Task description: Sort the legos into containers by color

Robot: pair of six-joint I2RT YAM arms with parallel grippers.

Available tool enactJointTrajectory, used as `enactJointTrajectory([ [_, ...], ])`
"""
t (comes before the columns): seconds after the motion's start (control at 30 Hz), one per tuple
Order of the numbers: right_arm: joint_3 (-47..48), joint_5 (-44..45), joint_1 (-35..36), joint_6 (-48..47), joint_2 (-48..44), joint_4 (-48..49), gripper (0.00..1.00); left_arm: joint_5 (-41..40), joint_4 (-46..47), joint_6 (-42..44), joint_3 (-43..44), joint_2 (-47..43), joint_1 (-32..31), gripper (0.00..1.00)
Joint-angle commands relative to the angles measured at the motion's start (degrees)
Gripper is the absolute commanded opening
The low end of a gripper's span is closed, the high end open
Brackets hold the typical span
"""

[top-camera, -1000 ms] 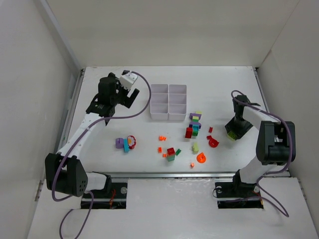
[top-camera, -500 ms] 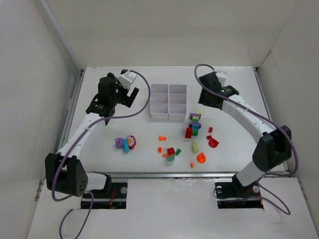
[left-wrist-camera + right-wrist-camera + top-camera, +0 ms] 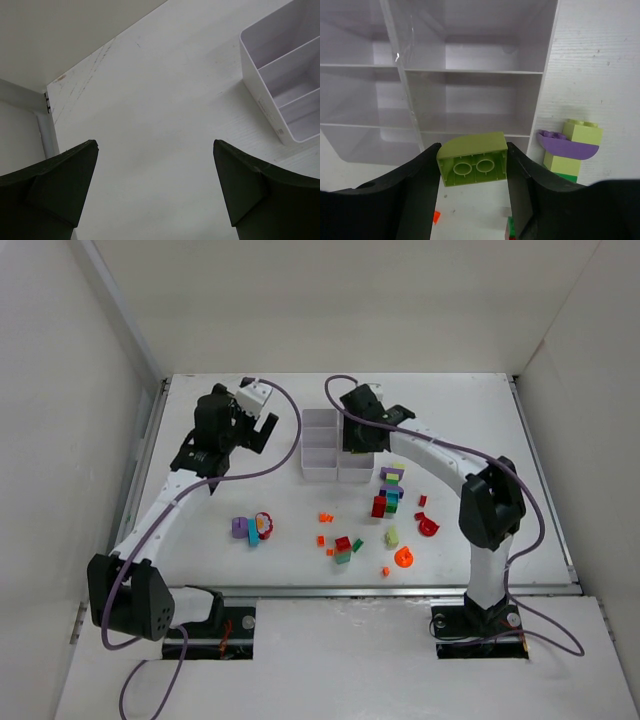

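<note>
Your right gripper (image 3: 472, 171) holds a lime green brick (image 3: 472, 159) between its two fingers, pressed on both short ends, with the brick's hollow underside and its two round tubes facing the wrist camera. From above, that gripper (image 3: 360, 433) hangs over the right column of the white tray (image 3: 304, 446), about its middle row, though you cannot tell exactly which compartment lies under the brick. In the right wrist view the tray's thin dividing walls (image 3: 470, 72) fill the top of the picture, and a small stack of lime and purple pieces (image 3: 571, 148) sits on the table just beside the tray's near right corner. Your left gripper (image 3: 154, 147) stands wide apart with nothing between its fingers, above bare table to the left of the tray (image 3: 261, 102). The rest of the legos lie loose on the table nearer the arm bases: a mixed cluster (image 3: 389, 491) just in front of the tray, a purple, teal and red group (image 3: 252, 529) to the left, a red and green pair (image 3: 343, 548), and an orange round piece (image 3: 404, 558).
</note>
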Motion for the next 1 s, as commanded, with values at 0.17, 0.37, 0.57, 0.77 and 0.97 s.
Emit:
enactJointTrajectory([
  [0.17, -0.9, -1.9, 0.9, -1.2, -0.1, 1.5, 0.01, -0.6, 3.5, -0.9, -0.5, -2.9, -0.2, 1.0],
  [0.37, 0.2, -1.3, 0.9, -0.6, 1.9, 0.4, 0.19, -0.6, 4.1, -0.9, -0.5, -2.9, -0.2, 1.0],
  [0.57, 2.9, -1.3, 0.9, -0.6, 4.2, -2.4, 0.5, -1.7, 4.8, 0.7, -0.5, -2.9, -0.7, 1.0],
  [0.77, 2.9, -1.3, 1.5, -0.6, 2.6, -2.4, 0.69, -1.7, 4.8, 1.3, 0.0, -2.9, -0.7, 1.0],
  [0.97, 2.4, -1.3, 2.0, -0.6, 0.7, -2.4, 0.7, -1.7, 4.8, 1.3, 0.0, -3.4, -0.7, 1.0],
])
